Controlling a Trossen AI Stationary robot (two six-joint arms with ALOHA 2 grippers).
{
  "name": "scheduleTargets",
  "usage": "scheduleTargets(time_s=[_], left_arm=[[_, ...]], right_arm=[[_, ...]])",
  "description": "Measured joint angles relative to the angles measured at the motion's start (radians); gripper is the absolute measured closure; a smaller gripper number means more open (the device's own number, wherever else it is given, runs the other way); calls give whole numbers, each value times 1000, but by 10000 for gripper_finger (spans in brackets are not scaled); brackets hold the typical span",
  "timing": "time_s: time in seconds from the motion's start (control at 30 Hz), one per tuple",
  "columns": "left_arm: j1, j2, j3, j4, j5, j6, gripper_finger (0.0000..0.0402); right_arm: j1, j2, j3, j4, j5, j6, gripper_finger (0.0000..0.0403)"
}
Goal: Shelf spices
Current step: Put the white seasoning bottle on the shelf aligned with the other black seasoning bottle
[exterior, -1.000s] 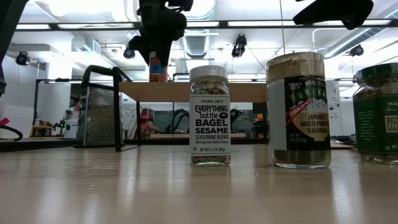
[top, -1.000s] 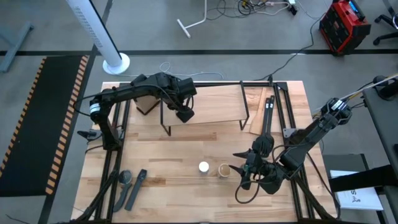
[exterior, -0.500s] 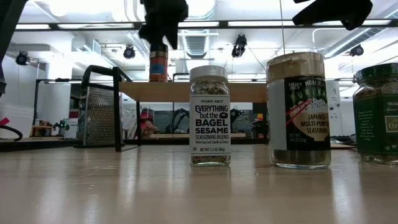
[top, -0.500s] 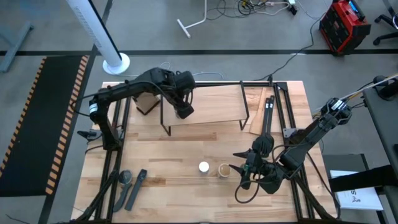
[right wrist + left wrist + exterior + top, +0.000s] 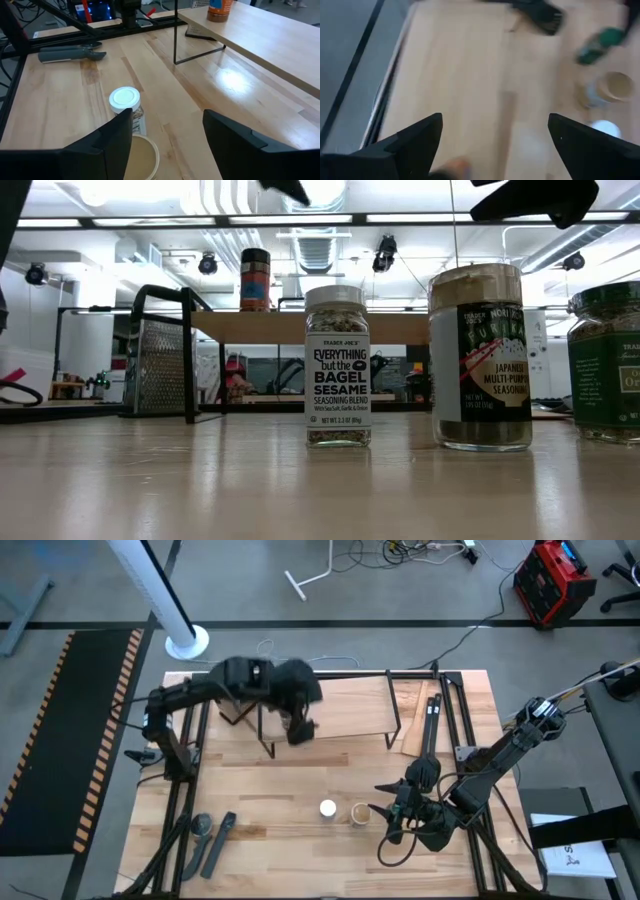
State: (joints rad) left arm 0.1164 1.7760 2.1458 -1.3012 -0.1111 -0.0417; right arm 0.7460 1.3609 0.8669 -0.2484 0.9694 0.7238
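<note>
The shelf stands at the table's far side. The black-topped spice jar stands upright on its left part and also shows in the right wrist view. My left gripper hangs open above that jar, clear of it. The white-topped jar and the tan-topped jar stand on the table near the front. The green jar stands to their right, mostly under my right arm. My right gripper is open, just right of the tan-topped jar, and holds nothing.
A dark box grater stands just left of the shelf. Two grey kitchen tools lie at the table's near left. Black frame rails run along both sides of the table. Bare wood lies between shelf and jars.
My left gripper has opened and let go of the black-topped jar, which stays upright on the shelf. It has then risen well above the jar and shifted slightly to the right.
</note>
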Motion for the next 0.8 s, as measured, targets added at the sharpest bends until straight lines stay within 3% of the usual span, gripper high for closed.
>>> scheduleTargets(time_s=[0.17,0.4,0.57,0.8], left_arm=[[-171,3,-77,92,-1,5,62],[-361,6,-310,256,24,-105,76],[-395,7,-484,401,72,-232,81],[-388,7,-607,480,75,-282,70]], right_arm=[[0,0,0,-2,2,-3,191],[0,0,0,-4,28,-26,187],[-3,0,0,-2,28,-26,179],[-3,0,3,-1,28,-26,184]])
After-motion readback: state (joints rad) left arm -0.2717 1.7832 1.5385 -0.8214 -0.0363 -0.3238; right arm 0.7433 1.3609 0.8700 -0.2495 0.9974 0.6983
